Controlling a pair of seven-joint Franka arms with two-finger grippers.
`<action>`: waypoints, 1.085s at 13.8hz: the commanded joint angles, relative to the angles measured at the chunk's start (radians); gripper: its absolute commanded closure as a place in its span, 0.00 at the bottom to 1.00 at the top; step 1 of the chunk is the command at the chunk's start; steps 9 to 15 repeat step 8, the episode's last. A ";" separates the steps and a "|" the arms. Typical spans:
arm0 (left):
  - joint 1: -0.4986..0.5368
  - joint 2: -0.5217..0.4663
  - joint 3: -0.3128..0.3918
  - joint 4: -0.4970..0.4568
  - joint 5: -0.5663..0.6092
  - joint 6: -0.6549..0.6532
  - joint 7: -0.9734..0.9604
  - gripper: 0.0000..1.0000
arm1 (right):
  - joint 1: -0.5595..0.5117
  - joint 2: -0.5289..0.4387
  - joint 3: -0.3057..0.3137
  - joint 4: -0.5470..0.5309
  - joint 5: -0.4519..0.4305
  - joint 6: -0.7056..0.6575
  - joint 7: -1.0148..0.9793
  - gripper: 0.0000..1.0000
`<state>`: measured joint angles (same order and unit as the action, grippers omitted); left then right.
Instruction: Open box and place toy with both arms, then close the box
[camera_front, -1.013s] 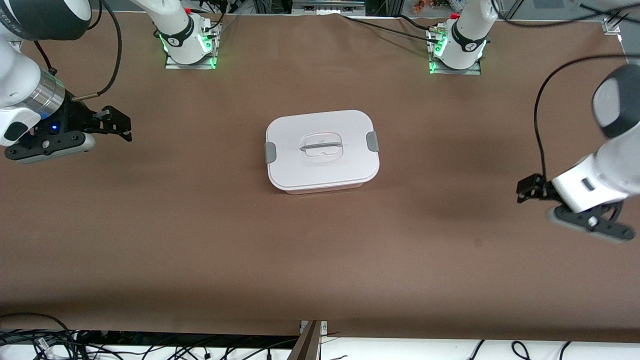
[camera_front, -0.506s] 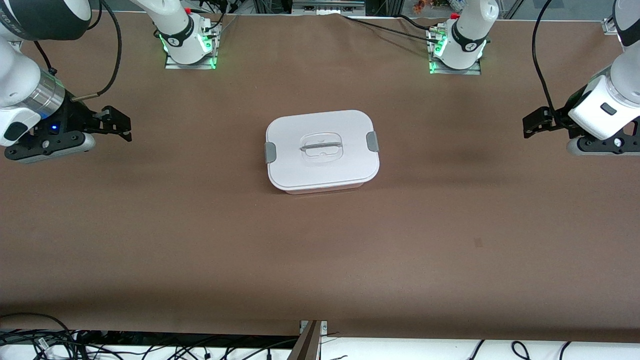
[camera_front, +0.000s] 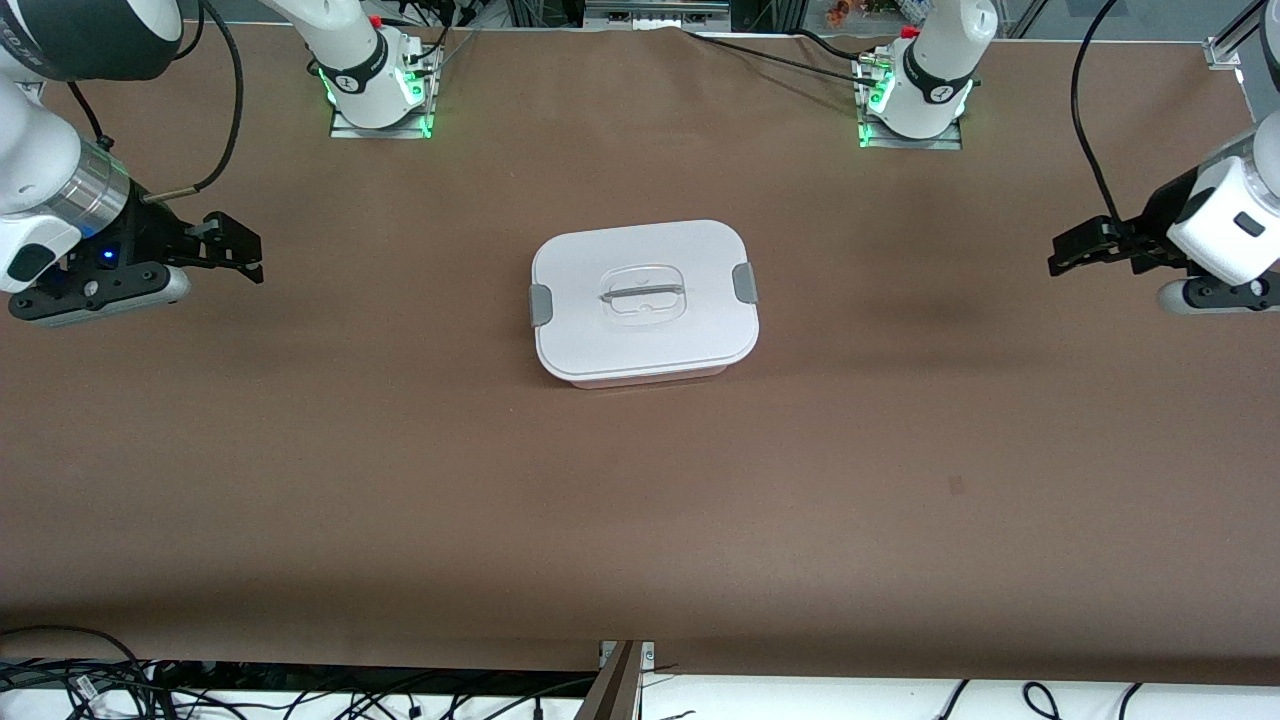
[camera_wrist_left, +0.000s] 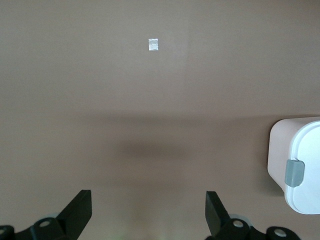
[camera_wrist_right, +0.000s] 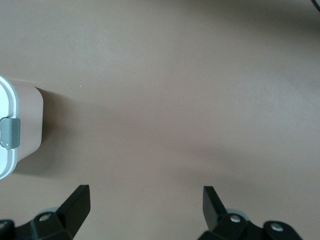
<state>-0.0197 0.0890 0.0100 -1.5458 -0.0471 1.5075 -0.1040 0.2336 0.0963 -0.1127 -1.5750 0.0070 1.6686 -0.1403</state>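
The box (camera_front: 645, 300) stands shut in the middle of the brown table. Its white lid lies flat, with a grey clip (camera_front: 541, 303) at the right arm's end, another grey clip (camera_front: 744, 283) at the left arm's end, and a clear recessed handle (camera_front: 643, 294). The toy is not in view. My left gripper (camera_front: 1072, 250) is open and empty above bare table at the left arm's end, well apart from the box. Its wrist view shows the open gripper (camera_wrist_left: 148, 200) and a box corner (camera_wrist_left: 300, 165). My right gripper (camera_front: 238, 250) hangs open and empty at the right arm's end; its wrist view shows the open gripper (camera_wrist_right: 145, 197) and a box corner (camera_wrist_right: 17, 127).
The two arm bases (camera_front: 375, 80) (camera_front: 920, 90) stand at the table's edge farthest from the front camera. Cables (camera_front: 90, 680) lie along the nearest edge. A small pale square mark (camera_wrist_left: 153, 44) is on the tabletop.
My left arm has swung away from the front camera toward the robots' side and its gripper now hangs level with the box. The right arm and the box have not moved.
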 joint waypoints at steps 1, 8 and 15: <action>0.029 0.017 -0.001 0.006 -0.023 -0.003 0.001 0.00 | -0.011 0.006 0.008 0.020 0.001 -0.010 0.011 0.00; 0.014 0.031 -0.010 0.023 -0.020 -0.007 0.001 0.00 | -0.011 0.006 0.008 0.020 0.001 -0.009 0.011 0.00; 0.014 0.031 -0.010 0.023 -0.020 -0.007 0.001 0.00 | -0.011 0.006 0.008 0.020 0.001 -0.009 0.011 0.00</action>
